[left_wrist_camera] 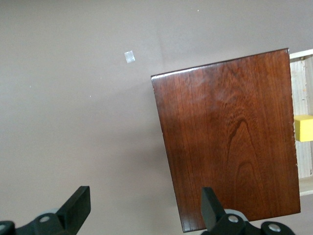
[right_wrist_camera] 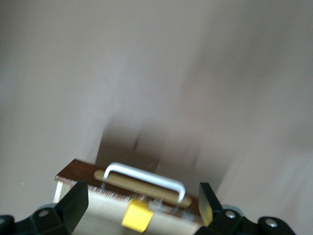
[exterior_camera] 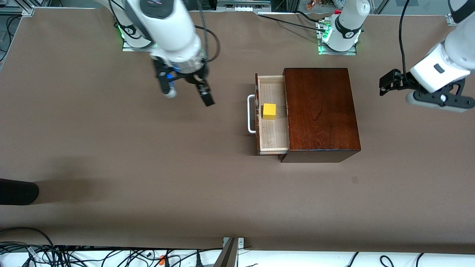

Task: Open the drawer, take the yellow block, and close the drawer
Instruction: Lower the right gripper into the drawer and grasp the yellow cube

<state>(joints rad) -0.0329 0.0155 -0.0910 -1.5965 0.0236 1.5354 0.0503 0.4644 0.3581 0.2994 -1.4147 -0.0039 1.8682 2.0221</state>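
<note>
aloft, right hand (exterior_camera: 189, 91) spread wide

The table (exterior_camera: 111, 148) is a flat, dull grey-brown all over, and on it the wooden box (exterior_camera: 319, 111) is a dark, glossy reddish-brown with a darker arching grain running through its top. Its drawer (exterior_camera: 272, 135) is pale blond wood inside, with a white bar handle (exterior_camera: 251, 114) and a plain bright yellow block (exterior_camera: 269, 111) on that pale floor. Off to the handle side hangs the right gripper (exterior_camera: 187, 92), black-fingered with a touch of blue under a white arm, while the left gripper (exterior_camera: 387, 83) is black against its white and grey wrist
</note>
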